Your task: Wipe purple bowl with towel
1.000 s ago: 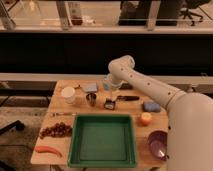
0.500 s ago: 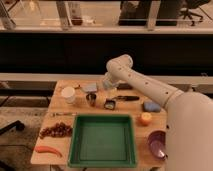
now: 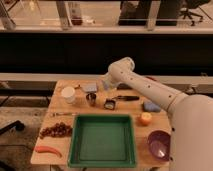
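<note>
The purple bowl (image 3: pixel 159 144) sits at the table's front right corner, wide and dark with a glossy inside, partly behind my arm's white body. The towel (image 3: pixel 91 87), a small grey-blue folded cloth, lies flat at the back of the table, left of centre. My gripper (image 3: pixel 106 84) hangs from the white arm at the back of the table, just right of the towel and far from the bowl. Nothing shows in its grasp.
A large green tray (image 3: pixel 102 140) fills the front middle. A white cup (image 3: pixel 68 94), a dark cup (image 3: pixel 91 99), a small dark object (image 3: pixel 110 104), a black-handled tool (image 3: pixel 127 98), a brighter blue pad (image 3: pixel 150 106) and an orange object (image 3: pixel 145 118) stand behind it. Grapes (image 3: pixel 56 130) and a red pepper (image 3: pixel 47 149) lie front left.
The arm has shifted slightly right at the back of the table, tilting the gripper. The objects on the table have not moved.
</note>
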{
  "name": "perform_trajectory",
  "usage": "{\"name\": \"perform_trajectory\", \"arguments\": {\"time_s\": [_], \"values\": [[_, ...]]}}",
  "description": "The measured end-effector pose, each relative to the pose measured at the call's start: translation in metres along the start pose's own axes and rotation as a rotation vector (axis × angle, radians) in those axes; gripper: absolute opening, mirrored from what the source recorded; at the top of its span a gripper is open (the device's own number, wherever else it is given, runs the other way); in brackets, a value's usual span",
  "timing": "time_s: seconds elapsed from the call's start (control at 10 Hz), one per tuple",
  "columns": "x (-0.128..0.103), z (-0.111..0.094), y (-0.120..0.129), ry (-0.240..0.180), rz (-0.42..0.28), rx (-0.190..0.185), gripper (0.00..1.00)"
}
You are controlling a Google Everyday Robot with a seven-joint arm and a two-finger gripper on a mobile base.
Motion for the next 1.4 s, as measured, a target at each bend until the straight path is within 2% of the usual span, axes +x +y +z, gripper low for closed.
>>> {"name": "perform_trajectory", "arguments": {"time_s": [0.3,0.7,1.0,1.4], "values": [[-0.002,0.010,-0.006,-0.004,-0.022,0.029,0.80],[-0.020,0.039,-0.017,-0.023,-0.116,0.032,0.80],[-0.023,0.046,-0.026,-0.047,-0.163,0.063,0.80],[-0.027,0.050,-0.036,-0.077,-0.185,0.113,0.80]]}}
